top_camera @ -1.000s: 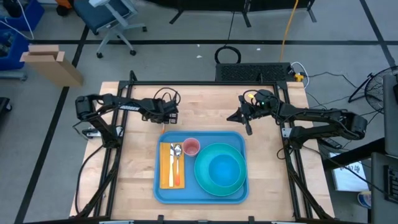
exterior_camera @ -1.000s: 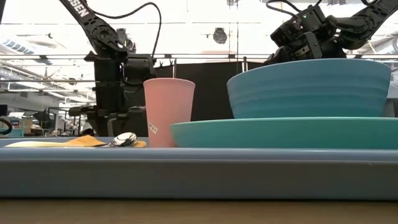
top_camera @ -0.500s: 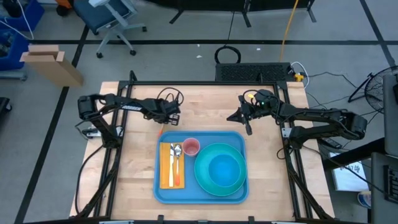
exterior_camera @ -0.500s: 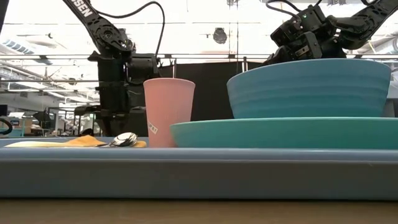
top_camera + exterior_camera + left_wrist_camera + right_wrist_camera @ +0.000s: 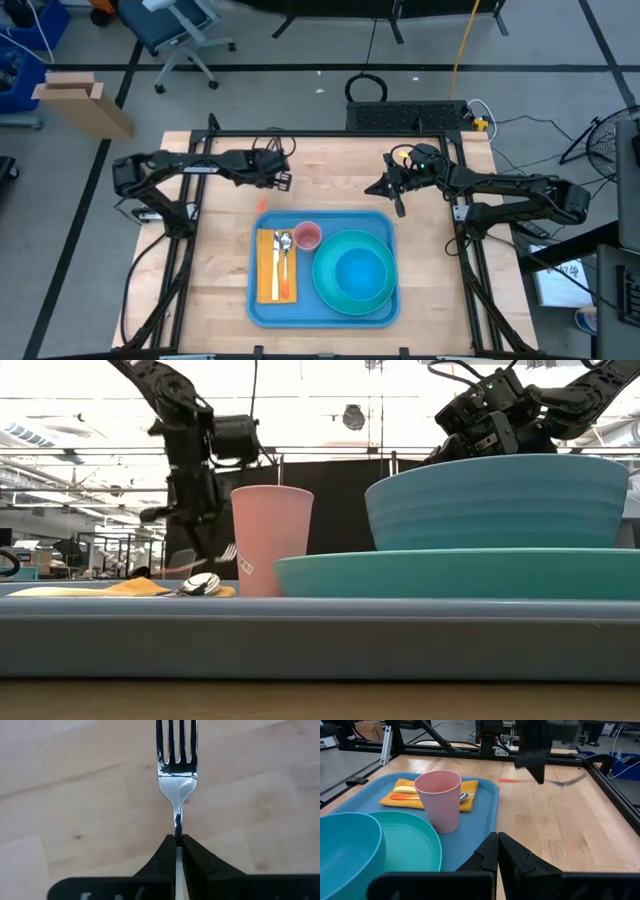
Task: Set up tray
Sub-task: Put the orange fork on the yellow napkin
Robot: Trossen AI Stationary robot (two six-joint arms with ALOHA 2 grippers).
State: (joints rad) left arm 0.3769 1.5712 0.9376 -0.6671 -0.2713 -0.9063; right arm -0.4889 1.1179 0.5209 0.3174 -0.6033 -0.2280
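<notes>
The blue tray [image 5: 325, 222] lies on the wooden table. It holds a yellow napkin [image 5: 268, 270] with a knife [image 5: 284, 243] and an orange-handled spoon, a pink cup [image 5: 307, 236], and a teal plate [image 5: 330, 285] carrying a blue bowl [image 5: 358, 272]. My left gripper [image 5: 283, 181] hangs above the table beyond the tray's far left corner, shut on a silver fork [image 5: 176, 775]. The fork [image 5: 228, 550] also shows in the low view. My right gripper [image 5: 399, 207] is shut and empty, above the table off the tray's far right corner. My left gripper pinches the fork's handle [image 5: 176, 831] between its two fingers, which point down across it. The neck and tines [image 5: 176, 742] stick out to one side of the fingertips. The fork is lifted clear of the table and roughly level, tines [image 5: 230, 549] about as high as the fingertips.
The fork's orange handle is in the air just beyond the tray's far left corner, held in the left gripper. Black frame rails [image 5: 330, 133] run along the table's far, left and right sides. Bare wood [image 5: 330, 170] lies between the two grippers.
My left gripper has risen from table height with the fork shut in it, and the arm has swung up. The fork, down at the table before, now hangs clear above it.
</notes>
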